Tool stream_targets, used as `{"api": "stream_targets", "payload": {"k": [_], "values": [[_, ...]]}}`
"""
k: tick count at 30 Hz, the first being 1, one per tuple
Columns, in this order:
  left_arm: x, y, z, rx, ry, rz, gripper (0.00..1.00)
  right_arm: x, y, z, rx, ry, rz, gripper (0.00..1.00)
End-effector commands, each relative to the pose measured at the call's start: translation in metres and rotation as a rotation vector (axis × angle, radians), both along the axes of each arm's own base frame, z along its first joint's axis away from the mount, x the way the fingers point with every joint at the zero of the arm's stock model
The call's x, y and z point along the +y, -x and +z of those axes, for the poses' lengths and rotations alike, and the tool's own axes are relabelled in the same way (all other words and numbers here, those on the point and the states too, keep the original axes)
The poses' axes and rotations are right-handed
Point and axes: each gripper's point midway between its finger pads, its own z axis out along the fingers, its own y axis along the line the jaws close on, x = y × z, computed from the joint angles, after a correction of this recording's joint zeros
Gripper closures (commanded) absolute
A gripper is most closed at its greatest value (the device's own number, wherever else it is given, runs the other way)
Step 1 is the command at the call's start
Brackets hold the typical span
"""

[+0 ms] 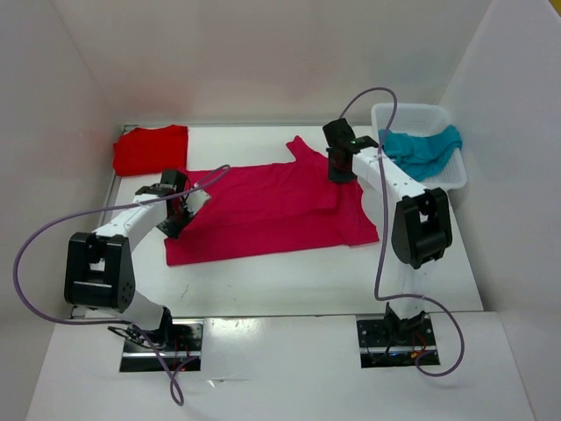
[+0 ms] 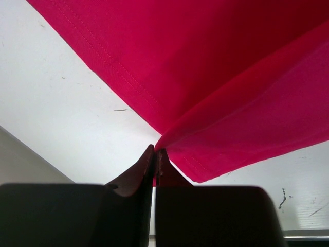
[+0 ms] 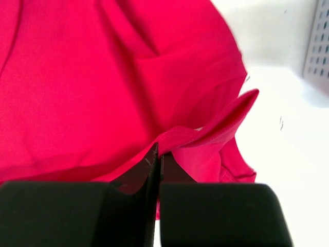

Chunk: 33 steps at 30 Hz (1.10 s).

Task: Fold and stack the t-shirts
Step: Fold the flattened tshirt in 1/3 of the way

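The white basket (image 1: 412,117) holding the teal shirt (image 1: 422,149) stands beside the crimson-pink shirt (image 1: 272,206).

My left arm (image 1: 131,219) and right arm (image 1: 386,175): white tubular shells, boxy black joint housings (image 1: 99,270), a looping lilac cable (image 1: 378,263) apiece (the squat bases (image 1: 399,326) are black too). My left gripper (image 2: 156,151) and right gripper (image 3: 157,146) taper to thin dark blades.

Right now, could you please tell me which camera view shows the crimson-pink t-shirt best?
The top external view: nearly the whole crimson-pink t-shirt lies spread on the table. Each wrist view shows only a close patch of it, pinched by the left gripper or the right gripper.
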Motion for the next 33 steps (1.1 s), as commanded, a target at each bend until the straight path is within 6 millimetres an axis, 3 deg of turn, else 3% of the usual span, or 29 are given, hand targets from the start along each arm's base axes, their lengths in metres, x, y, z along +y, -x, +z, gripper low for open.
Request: {"api": "stream_targets", "payload": {"k": [1, 8, 10, 12, 14, 15, 16, 17, 20, 21, 22, 23, 24, 25, 26, 27, 29, 30, 32, 33], "values": [[0.005, -0.005, -0.001, -0.014, -0.014, 0.052, 1.0, -0.003, -0.03, 0.013, -0.079, 0.033, 0.004, 1.0], [0.005, -0.003, -0.008, 0.013, -0.017, 0.052, 0.96, 0.0, -0.035, -0.001, -0.047, 0.045, 0.025, 1.0], [0.007, -0.004, -0.01, 0.013, -0.026, 0.054, 0.89, 0.001, -0.033, -0.012, -0.013, 0.05, 0.04, 0.98], [0.008, -0.003, -0.015, 0.033, -0.038, 0.057, 0.77, 0.008, -0.038, -0.013, -0.011, 0.027, 0.064, 0.47], [0.012, -0.005, -0.014, 0.032, -0.06, 0.063, 0.6, 0.017, -0.042, -0.019, 0.011, 0.003, 0.096, 0.22], [0.017, -0.005, -0.012, 0.028, -0.087, 0.079, 0.55, 0.018, -0.045, -0.014, -0.002, -0.001, 0.096, 0.18], [0.023, -0.004, -0.014, 0.037, -0.107, 0.095, 0.51, 0.018, -0.045, -0.016, 0.008, 0.002, 0.096, 0.17], [0.026, -0.004, -0.013, 0.036, -0.122, 0.099, 0.45, 0.019, -0.042, -0.007, -0.001, -0.009, 0.101, 0.17], [0.037, 0.004, -0.007, 0.057, -0.11, 0.114, 0.4, 0.004, -0.025, 0.025, -0.069, -0.018, 0.067, 0.1], [0.037, 0.008, -0.001, 0.054, -0.095, 0.12, 0.37, -0.011, -0.018, 0.032, -0.08, -0.017, 0.028, 0.1], [0.038, 0.01, 0.003, 0.046, -0.083, 0.128, 0.36, -0.022, 0.001, 0.02, -0.042, -0.023, -0.014, 0.1], [0.036, 0.015, 0.007, 0.04, -0.07, 0.125, 0.35, -0.034, 0.013, 0.038, -0.079, -0.051, -0.045, 0.1], [0.036, 0.019, 0.006, 0.043, -0.07, 0.125, 0.33, -0.04, 0.024, 0.037, -0.074, -0.058, -0.069, 0.1], [0.03, 0.021, 0.006, 0.045, -0.036, 0.126, 0.3, -0.041, 0.045, 0.017, -0.018, -0.073, -0.086, 0.1], [0.027, 0.025, 0.002, 0.058, -0.021, 0.122, 0.3, -0.045, 0.054, 0.02, -0.024, -0.092, -0.101, 0.1], [0.024, 0.029, -0.002, 0.069, -0.004, 0.127, 0.29, -0.052, 0.069, 0.004, 0.028, -0.084, -0.128, 0.1], [0.019, 0.027, -0.01, 0.076, 0.023, 0.129, 0.28, -0.063, 0.08, -0.009, 0.06, -0.098, -0.199, 0.1], [0.019, 0.026, -0.013, 0.079, 0.023, 0.129, 0.28, -0.079, 0.089, -0.026, 0.107, -0.128, -0.26, 0.1], [0.017, 0.027, -0.018, 0.1, 0.034, 0.127, 0.28, -0.089, 0.089, -0.03, 0.092, -0.248, -0.327, 0.1], [0.015, 0.023, -0.015, 0.088, 0.043, 0.125, 0.28, -0.103, 0.098, -0.032, 0.085, -0.32, -0.384, 0.1]]}}
